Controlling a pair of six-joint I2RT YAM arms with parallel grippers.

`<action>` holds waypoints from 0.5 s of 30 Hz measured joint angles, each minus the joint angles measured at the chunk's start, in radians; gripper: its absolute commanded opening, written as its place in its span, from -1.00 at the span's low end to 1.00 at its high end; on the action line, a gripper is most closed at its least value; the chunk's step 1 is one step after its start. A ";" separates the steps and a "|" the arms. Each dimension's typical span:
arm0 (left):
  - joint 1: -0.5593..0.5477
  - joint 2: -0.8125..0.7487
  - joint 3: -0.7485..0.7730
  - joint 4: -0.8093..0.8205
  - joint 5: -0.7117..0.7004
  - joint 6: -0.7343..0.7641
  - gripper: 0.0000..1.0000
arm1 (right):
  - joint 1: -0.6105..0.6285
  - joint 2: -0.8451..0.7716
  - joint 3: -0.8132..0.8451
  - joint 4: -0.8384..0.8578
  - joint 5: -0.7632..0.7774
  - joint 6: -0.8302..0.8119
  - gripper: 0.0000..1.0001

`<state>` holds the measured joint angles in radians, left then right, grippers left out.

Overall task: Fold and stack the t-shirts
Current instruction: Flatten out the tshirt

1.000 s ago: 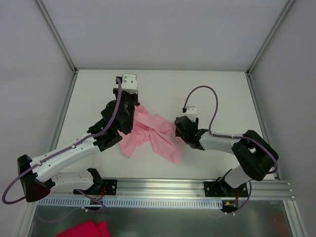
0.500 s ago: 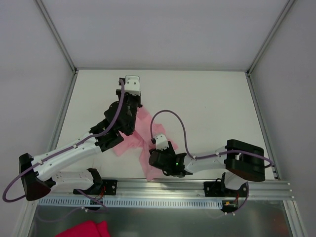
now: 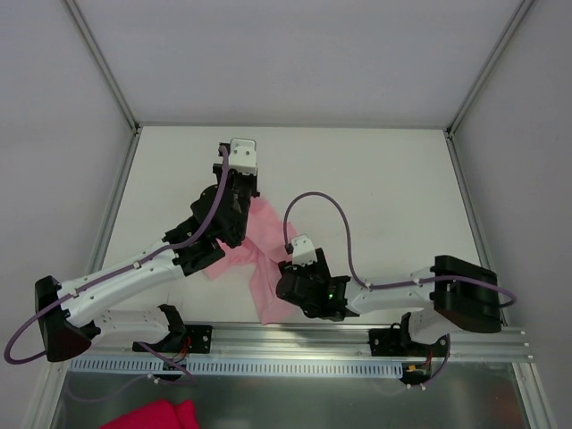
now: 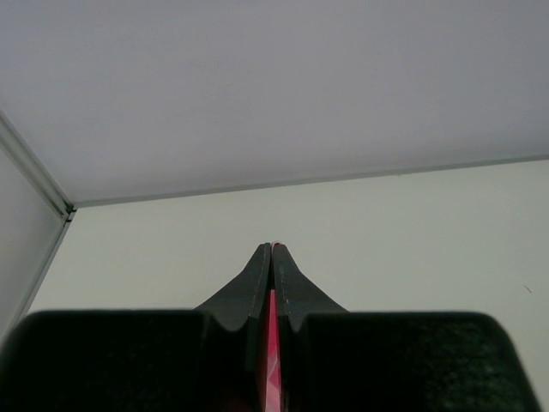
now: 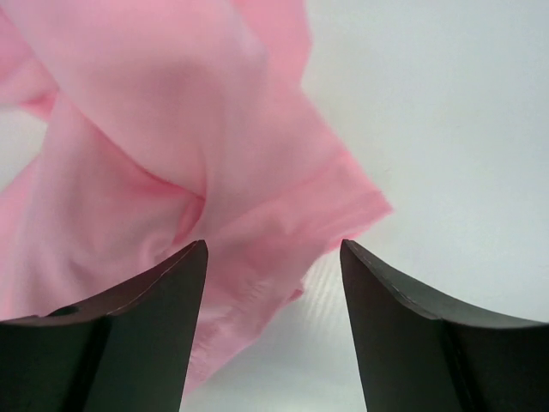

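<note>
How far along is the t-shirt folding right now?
Done: nothing yet; the pink t-shirt lies bunched on the table, unfolded. In hand: the left gripper is shut on a sliver of its fabric, the right gripper open over one hemmed edge. Left: spread it flat, fold it, stack it.

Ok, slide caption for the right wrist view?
Right gripper, jaws open, poised over a hemmed corner of the crumpled pink t-shirt on the white table.

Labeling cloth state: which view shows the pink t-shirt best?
Top external: nearly the whole bunched pink t-shirt shows there. Right wrist shows only one edge, close-up. Left wrist shows just a sliver pinched between shut fingers.
</note>
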<state>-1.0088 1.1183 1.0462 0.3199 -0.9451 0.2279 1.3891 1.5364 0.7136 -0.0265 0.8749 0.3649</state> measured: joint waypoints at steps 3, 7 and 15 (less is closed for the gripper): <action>0.000 0.000 0.000 -0.005 0.000 0.000 -1.00 | -0.002 -0.132 -0.019 -0.036 0.060 0.004 0.38; 0.000 0.000 0.000 -0.005 0.000 0.000 -1.00 | -0.021 -0.233 -0.027 -0.069 0.121 0.034 0.38; 0.000 0.000 0.000 -0.005 0.000 0.000 -1.00 | -0.117 -0.091 -0.069 -0.074 0.105 0.097 0.38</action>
<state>-1.0092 1.1183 1.0462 0.3153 -0.9451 0.2279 1.2716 1.4452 0.6441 -0.1005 0.9802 0.4622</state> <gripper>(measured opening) 0.008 0.690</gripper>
